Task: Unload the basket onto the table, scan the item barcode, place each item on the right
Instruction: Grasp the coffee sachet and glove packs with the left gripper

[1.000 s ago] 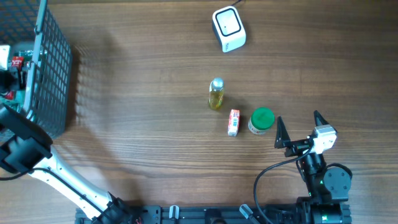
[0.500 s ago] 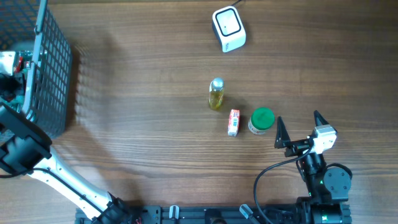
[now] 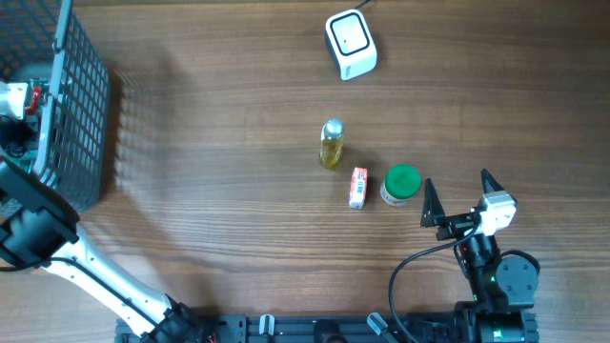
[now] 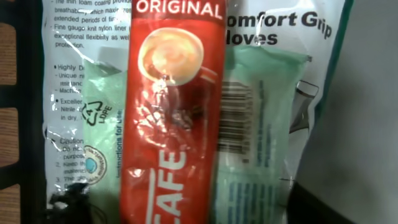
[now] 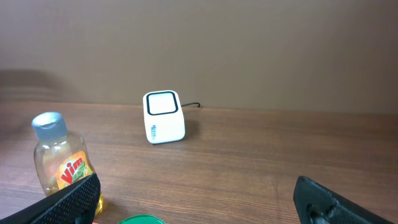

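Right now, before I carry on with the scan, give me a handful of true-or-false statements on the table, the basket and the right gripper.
1. The right gripper is open and empty. True.
2. The scanner sits inside the wire basket. False: it stands on the table, far from the basket.
3. The green-lidded jar stands beside the small red box. True.
4. The bottle lies on its side. False: it stands upright.
5. The left wrist view shows a red sachet lying over a glove pack. True.
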Tool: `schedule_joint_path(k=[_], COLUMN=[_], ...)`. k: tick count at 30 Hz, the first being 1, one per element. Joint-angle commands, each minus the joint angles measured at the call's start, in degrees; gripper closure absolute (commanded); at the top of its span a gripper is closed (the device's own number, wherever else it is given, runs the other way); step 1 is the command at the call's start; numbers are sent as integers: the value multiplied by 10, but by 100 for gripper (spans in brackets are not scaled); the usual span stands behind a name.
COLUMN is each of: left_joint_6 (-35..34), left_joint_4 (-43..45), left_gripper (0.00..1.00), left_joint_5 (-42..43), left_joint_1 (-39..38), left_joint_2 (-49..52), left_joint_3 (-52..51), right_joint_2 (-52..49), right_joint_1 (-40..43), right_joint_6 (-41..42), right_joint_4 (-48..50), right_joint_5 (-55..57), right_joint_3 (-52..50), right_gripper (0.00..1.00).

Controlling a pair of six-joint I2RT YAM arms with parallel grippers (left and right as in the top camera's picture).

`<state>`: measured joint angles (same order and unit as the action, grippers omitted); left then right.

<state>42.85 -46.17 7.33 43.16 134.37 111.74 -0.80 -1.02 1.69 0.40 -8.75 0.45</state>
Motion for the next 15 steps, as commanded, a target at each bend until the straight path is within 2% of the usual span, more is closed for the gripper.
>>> schedule_joint_path(k=[1,2,5,6,10,15], left_joint_6=[4,4,4,4,-4,-80], left_joint_4=[-3,-3,-3,-3,-4,30], left_gripper=[50,57,86,91,96,96], left_joint_5=[1,1,1,1,2,25], left_joint_1=[3,3,3,3,3,2], left_joint_2=[22,22,22,22,19,-24], left_joint_3=[-13,-13,-13,-13,-13,-7], right_joint_2=[0,0,0,0,0,0], right_joint_1=[-1,-1,-1,-1,-1,-1], right_joint_6=[-2,-2,-2,-2,-2,-2], right_joint_4=[2,2,2,2,2,2], right_joint_5=[-1,-1,-1,-1,-1,-1], right_joint_3=[-2,-2,-2,-2,-2,-2], right_gripper=[0,0,0,0,0,0])
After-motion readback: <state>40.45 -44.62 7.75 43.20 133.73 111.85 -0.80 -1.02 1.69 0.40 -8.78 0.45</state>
